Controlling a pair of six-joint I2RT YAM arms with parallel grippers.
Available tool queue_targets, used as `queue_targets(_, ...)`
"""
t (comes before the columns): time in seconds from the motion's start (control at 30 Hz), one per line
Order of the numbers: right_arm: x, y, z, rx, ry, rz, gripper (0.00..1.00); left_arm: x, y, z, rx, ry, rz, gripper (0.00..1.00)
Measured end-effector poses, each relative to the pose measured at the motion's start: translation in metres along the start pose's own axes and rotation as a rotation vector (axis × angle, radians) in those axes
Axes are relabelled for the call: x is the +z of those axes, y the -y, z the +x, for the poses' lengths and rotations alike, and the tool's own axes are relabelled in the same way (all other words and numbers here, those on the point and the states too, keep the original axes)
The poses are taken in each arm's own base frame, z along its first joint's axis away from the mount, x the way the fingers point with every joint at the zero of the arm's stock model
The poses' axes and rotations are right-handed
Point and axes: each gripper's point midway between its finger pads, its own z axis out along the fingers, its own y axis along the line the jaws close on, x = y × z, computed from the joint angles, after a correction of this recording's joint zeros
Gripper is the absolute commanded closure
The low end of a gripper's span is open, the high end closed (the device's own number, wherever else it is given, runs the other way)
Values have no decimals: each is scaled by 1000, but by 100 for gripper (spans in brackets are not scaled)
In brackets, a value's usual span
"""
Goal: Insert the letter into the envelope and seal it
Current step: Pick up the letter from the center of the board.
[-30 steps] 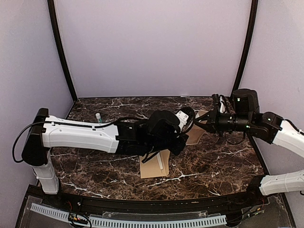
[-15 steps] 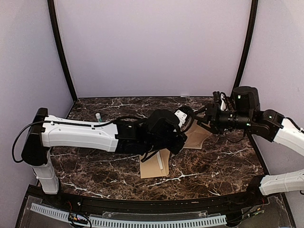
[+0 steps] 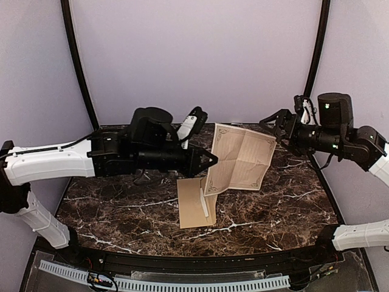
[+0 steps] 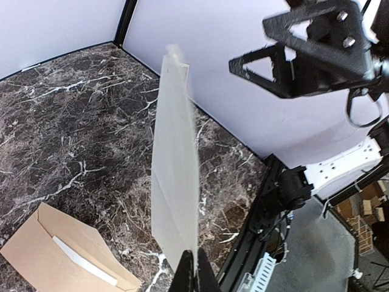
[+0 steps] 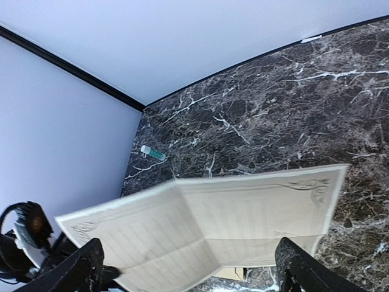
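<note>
While L pincer (image 3: 214, 161) clamps 1 letter (image 3: 242, 158) aloft, R pincer (image 3: 271, 126) wide open, 1 envelope (image 3: 191, 207) flat on table (image 3: 279, 207).

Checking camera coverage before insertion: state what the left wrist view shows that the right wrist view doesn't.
Left wrist only: the envelope lying flap-open on the table, and the left end effector shut on the letter, seen edge-on. Right wrist only: the letter's bordered printed face and a small tube lying on the table. Both: the letter held up over the table, the right end effector open.
</note>
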Motion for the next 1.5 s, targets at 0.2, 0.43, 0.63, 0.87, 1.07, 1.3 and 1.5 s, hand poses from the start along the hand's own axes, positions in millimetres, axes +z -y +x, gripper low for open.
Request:
queue_targets(0.2, -7, 35, -17, 4, 68, 100, 1, -59, 3, -27, -63, 60, 138, 100)
queue_targets(0.43, 0, 83, -17, 34, 49, 195, 1, -78, 15, -23, -61, 31, 252, 100)
queue_targets(0.63, 16, 114, 9, 67, -31, 212, 1, -92, 29, -15, -54, 2, 339, 100)
queue_targets(0.87, 38, 129, 54, 94, -164, 131, 4, -122, 53, -26, -29, 42, 448, 100)
queue_targets(1.07, 46, 115, 71, 76, -241, 7, 4, -136, 69, -38, -15, 84, 533, 100)
queue_targets(1.3, 41, 81, 72, 11, -246, -190, 4, -140, 82, -48, -12, 114, 609, 100)
queue_targets(1.5, 17, 41, 72, -62, -241, -393, 3, -128, 78, -47, -35, 102, 602, 100)
